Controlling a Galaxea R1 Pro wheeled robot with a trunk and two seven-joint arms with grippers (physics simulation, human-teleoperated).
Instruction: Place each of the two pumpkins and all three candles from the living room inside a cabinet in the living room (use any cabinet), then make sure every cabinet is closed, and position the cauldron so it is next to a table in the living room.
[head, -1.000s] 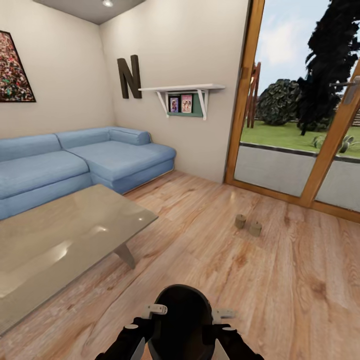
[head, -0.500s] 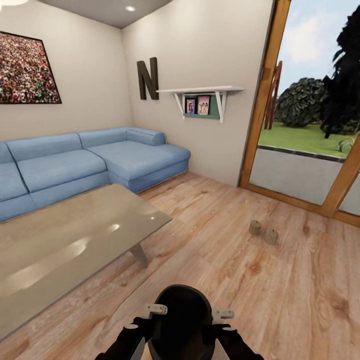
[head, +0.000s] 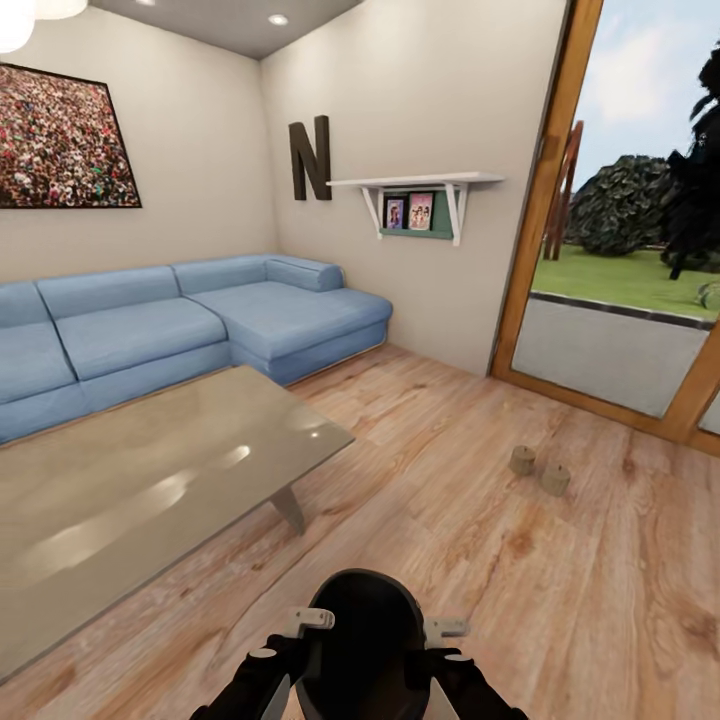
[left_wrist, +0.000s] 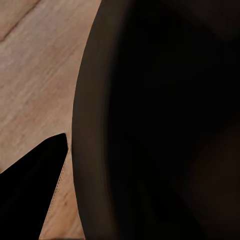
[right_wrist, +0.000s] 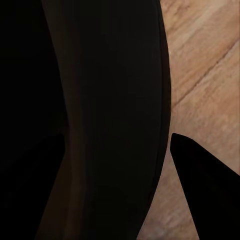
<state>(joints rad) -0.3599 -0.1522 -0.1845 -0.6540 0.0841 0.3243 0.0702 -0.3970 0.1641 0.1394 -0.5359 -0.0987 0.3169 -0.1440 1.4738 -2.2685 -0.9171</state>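
Ahead and rightward of both end effectors, whose closure cannot be told, two candles (head: 521, 460) (head: 555, 479) are seen upright on the floor (head: 480, 580), nearer the right arm.

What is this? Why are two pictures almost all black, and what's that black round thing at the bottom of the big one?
It's a robot on wheels with two arms, inside a computer game world. The big picture comes from a camera on its head. It sees a blue sofa, a low table and two small candles on the wooden floor. The black round thing is a cauldron, a pot, sitting between its two arms. The dark pictures come from cameras near each hand. They are so close to the cauldron that it looks like a black wall. Whether the hands are squeezing it is hard to tell.
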